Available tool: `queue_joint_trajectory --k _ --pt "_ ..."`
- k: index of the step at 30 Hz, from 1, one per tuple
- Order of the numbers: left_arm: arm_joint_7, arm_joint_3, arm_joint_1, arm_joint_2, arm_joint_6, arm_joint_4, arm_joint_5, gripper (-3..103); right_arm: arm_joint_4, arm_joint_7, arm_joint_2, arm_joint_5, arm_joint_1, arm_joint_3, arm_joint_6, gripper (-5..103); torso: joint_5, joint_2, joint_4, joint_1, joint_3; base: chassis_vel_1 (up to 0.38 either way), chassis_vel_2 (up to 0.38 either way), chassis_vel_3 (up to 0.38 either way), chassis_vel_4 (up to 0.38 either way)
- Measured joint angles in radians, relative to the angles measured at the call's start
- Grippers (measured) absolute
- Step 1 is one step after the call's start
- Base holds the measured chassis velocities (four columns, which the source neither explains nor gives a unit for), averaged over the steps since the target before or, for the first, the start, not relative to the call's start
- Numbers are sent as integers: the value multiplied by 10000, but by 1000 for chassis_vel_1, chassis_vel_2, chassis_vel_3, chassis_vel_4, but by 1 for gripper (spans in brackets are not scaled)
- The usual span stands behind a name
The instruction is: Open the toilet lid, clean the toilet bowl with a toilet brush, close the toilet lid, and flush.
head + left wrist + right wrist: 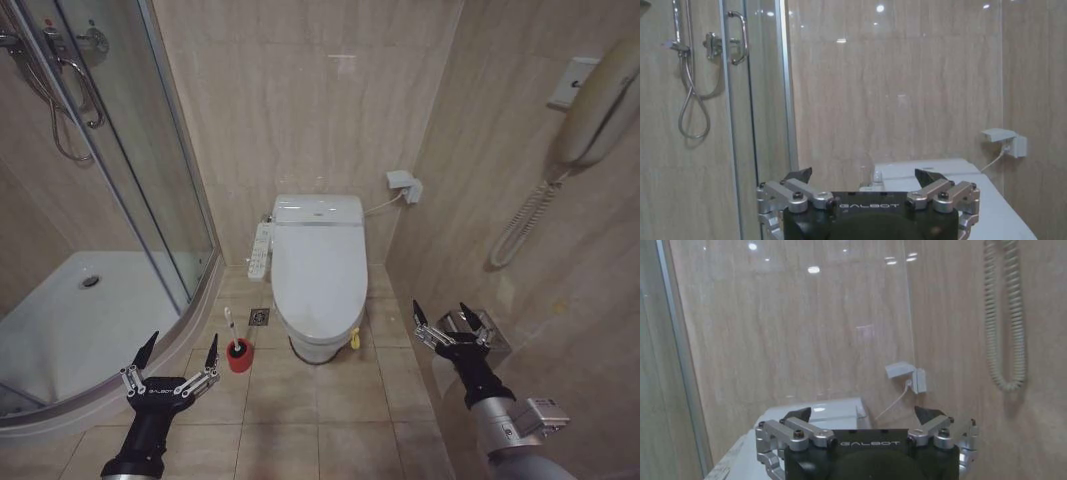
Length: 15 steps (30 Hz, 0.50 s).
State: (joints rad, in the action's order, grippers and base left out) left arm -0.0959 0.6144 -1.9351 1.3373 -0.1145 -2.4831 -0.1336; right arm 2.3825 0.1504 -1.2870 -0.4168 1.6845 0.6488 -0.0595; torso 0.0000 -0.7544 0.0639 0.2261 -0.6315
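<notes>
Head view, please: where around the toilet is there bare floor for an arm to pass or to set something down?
The tiled floor in front of the toilet bowl, between the open left gripper and open right gripper, is bare. Left of the bowl is crowded: toilet brush, floor drain, shower rim.

Beige tiled floor [320, 410] carries the closed toilet bowl [318, 345], with the toilet brush [236, 350] just beside it.

A bathroom, hotel-like: beige marble-look wall tiles and floor tiles, a curved glass shower enclosure [120, 180] with a hose at upper left, a closed bidet-style toilet, its toilet lid [318, 270] at centre, and a corded wall phone [595, 105] at upper right.
</notes>
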Motion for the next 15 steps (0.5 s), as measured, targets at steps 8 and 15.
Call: queue_joint_trajectory --k 8,15 --pt "0 0 0 0 0 0 0 100 -27 6 -8 -15 -7 -10 21 100 -1 0 2 0 0 -136 129 140 -150" --pt "0 -1 0 0 0 0 0 100 -94 -14 -11 -15 -16 -19 74 100 -3 0 3 1 0 -148 159 160 -170"
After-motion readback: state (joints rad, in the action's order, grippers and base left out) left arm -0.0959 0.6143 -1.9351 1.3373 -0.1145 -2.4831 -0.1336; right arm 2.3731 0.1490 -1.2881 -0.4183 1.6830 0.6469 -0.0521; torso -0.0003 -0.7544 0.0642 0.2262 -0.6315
